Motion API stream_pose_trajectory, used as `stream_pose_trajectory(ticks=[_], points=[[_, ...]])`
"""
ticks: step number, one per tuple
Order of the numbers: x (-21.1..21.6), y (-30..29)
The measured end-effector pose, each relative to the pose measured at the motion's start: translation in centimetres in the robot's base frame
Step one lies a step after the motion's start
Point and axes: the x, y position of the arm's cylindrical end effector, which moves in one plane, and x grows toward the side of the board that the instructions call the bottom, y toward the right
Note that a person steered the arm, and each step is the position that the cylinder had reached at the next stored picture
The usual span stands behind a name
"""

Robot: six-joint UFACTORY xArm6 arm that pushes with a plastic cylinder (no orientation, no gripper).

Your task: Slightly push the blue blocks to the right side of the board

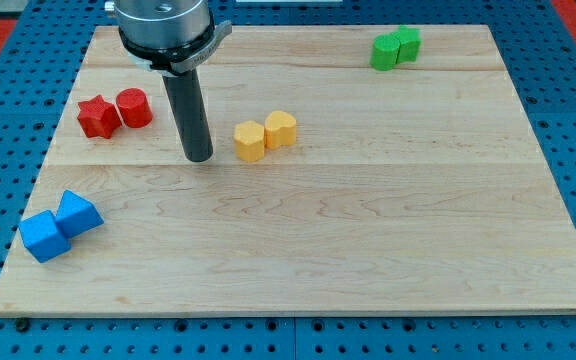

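1. Resting on the board [368, 250], my tip [199, 158] holds nothing and touches no block.
2. Two blue blocks [60, 226] sit touching, toward the view's bottom-left of my tip, well apart.

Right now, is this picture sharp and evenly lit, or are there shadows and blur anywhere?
In the camera view, light is even and soft: the wooden board shows no glare. The blue blocks, red blocks, yellow blocks and green blocks have crisp edges with only faint shadows. My tip is sharp too; the arm's top is cut off by the frame.
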Motion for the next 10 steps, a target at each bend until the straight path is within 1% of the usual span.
stream_pose_trajectory(ticks=[1,2,4,5,6,7,8,9,10], points=[[1.1,2.3],[3.7,2.1],[4.4,2.2],[7.1,2.2],[15.8,1.6],[18.7,-0.2],[18.8,-9.9],[17.0,-19.6],[14.5,-18.9]])
